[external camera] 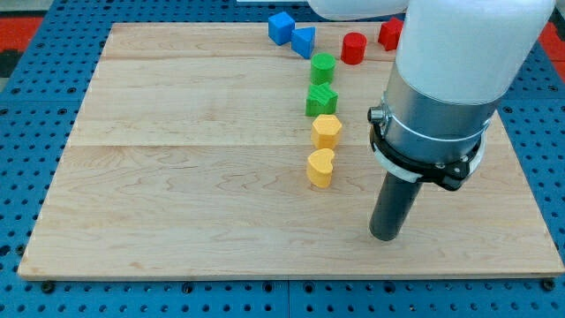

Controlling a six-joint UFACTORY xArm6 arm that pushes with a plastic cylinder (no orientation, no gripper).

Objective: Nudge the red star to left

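No claw is fitted. My tip (387, 237) is seen right of the yellow heart (320, 167), apart; red star (390, 34) partly hidden.

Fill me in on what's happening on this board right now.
My tip rests on the wooden board, at the view's lower right, touching no block. It is meant to nudge the red star, which sits far off at the view's top, partly hidden behind the arm, beside a red cylinder.
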